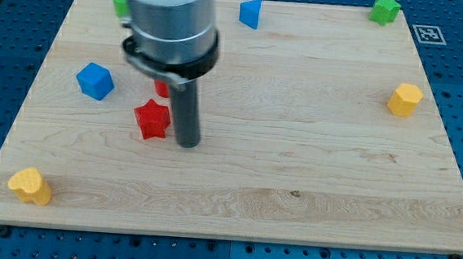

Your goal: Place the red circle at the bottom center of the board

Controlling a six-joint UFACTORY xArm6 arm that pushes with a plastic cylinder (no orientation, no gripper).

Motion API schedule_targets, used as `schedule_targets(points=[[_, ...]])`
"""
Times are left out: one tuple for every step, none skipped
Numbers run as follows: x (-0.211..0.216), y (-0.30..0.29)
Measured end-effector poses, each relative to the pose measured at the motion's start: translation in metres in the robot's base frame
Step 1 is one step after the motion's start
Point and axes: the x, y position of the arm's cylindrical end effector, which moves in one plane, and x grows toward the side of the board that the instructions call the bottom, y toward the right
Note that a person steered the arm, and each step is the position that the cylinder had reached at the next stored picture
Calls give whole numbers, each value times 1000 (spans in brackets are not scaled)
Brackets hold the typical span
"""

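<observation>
my tip (pixel 188 144) on wooden board (pixel 310 168)

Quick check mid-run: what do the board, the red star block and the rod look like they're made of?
Board: looks like light wood with a matte finish; grain lines and a small dark knot show.
Red star block: probably plastic or painted wood; even, saturated colour, faint sheen, no grain visible.
Rod: dark, smooth, likely metal or hard plastic; a soft highlight runs down it. My tip sits just right of the star.

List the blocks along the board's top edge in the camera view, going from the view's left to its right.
Green block, partly hidden behind the arm → blue block → green star.
</observation>
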Motion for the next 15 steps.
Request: schedule_targets(points=[[-26,-11],[-33,-36],[-46,-68],[-68,-84],[-84,-84],[-90,-84],[-101,-84],[-121,-83],[-130,-67],[-80,-49],[-65,-49],[-47,-45],[-47,-39],[-46,-8],[-43,-6]])
